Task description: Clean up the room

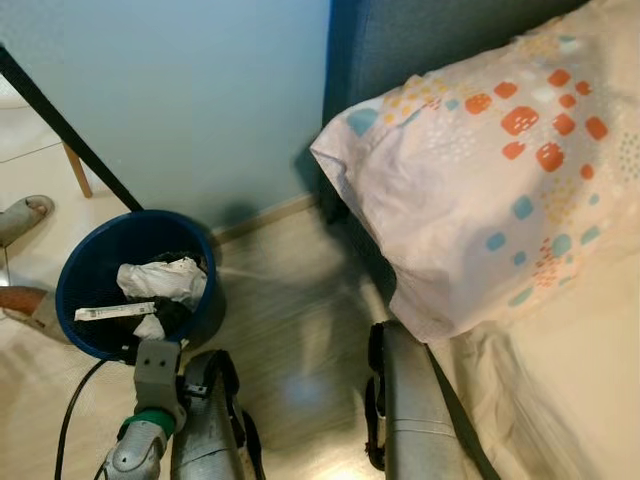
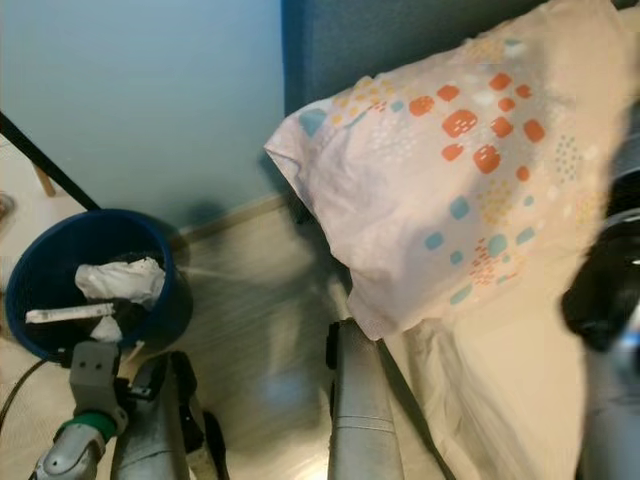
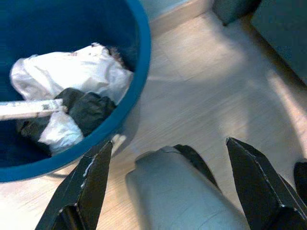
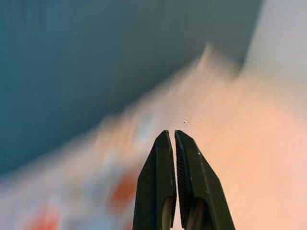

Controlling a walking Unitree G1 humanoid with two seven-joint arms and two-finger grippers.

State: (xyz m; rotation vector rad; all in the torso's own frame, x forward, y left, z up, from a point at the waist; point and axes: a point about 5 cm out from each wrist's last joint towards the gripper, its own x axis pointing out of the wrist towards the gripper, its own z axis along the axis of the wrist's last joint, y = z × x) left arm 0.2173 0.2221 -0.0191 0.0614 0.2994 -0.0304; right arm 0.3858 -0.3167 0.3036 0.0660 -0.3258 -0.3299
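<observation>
A blue wastebasket (image 1: pixel 95 275) of crumpled paper (image 1: pixel 165 278) sits on the floor beside the bed. The left gripper (image 3: pixel 168 182) hangs just beside it, fingers spread wide and empty. The right gripper (image 4: pixel 175 184), pressed closed, is raised toward the patterned pillow (image 1: pixel 480 170).

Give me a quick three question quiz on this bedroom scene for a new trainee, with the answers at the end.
1. True or false: the blue bin on the floor holds crumpled white paper.
2. What lies against the headboard on the bed? A) a towel B) a patterned pillow C) a book
3. Fill in: the left claw is ____, while the right claw is shut on nothing.

Key: 1 true; 2 B, the pillow; 3 open.
</observation>
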